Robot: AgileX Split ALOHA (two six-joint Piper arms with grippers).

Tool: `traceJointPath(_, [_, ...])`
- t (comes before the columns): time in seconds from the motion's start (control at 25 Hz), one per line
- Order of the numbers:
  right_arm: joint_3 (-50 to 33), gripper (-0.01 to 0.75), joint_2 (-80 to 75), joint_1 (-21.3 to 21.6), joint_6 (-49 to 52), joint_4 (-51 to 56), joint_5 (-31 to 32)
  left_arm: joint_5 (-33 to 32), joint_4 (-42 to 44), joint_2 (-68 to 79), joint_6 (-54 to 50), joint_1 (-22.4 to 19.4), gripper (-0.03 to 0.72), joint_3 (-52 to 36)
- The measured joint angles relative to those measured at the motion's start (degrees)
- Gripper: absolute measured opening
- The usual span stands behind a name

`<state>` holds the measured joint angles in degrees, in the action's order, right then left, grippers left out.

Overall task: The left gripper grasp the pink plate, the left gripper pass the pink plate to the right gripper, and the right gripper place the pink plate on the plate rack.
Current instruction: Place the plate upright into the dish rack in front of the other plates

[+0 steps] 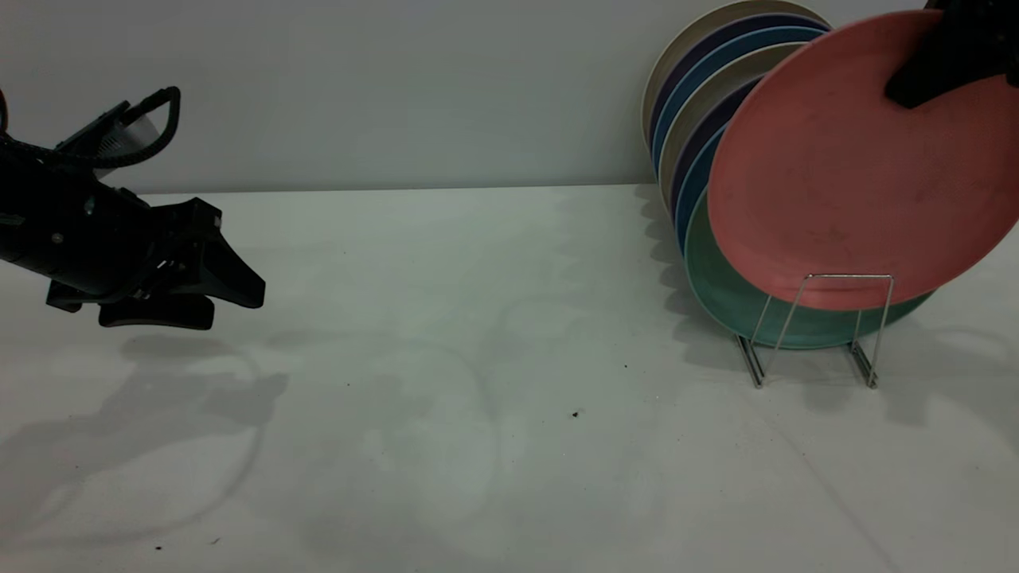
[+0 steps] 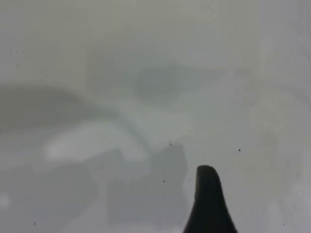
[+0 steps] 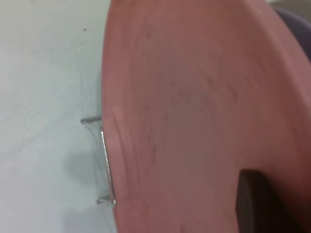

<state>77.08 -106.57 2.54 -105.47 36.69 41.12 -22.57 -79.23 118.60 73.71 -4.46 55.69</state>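
Observation:
The pink plate (image 1: 844, 175) stands tilted at the right, in front of the mint-green plate (image 1: 716, 294). Its lower edge is just behind the front loop of the plate rack (image 1: 848, 276) and higher than the mint-green plate's lower edge. My right gripper (image 1: 915, 87) comes in from the top right corner and is shut on the plate's upper rim. In the right wrist view the plate (image 3: 194, 107) fills the frame, with one dark finger (image 3: 255, 199) on it and a rack wire (image 3: 106, 160) beside it. My left gripper (image 1: 235, 306) hangs open and empty at the far left above the table; one finger (image 2: 208, 199) shows in its wrist view.
Several plates, cream, purple and blue (image 1: 692, 191), stand upright in the rack behind the mint-green one, close to the back wall. The white table (image 1: 478, 358) carries a few dark specks (image 1: 575, 414).

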Motion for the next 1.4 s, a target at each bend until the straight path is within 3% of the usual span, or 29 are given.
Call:
traceJointPath(0.48, [0.0,0.114,-0.1,0.0,0.0,0.1,-0.2,0.2,0.0,0.0,0.0,0.0,0.553,0.0])
traceJointPath(0.88, [0.0,0.185,-0.1,0.0,0.0,0.1,2.8,0.2,-0.1,0.0,0.0,0.0,0.553,0.0])
traceJointPath(1.4, [0.0,0.212,-0.1,0.0,0.2,0.0,6.0,0.2,-0.2,0.0,0.0,0.0,0.553,0.0])
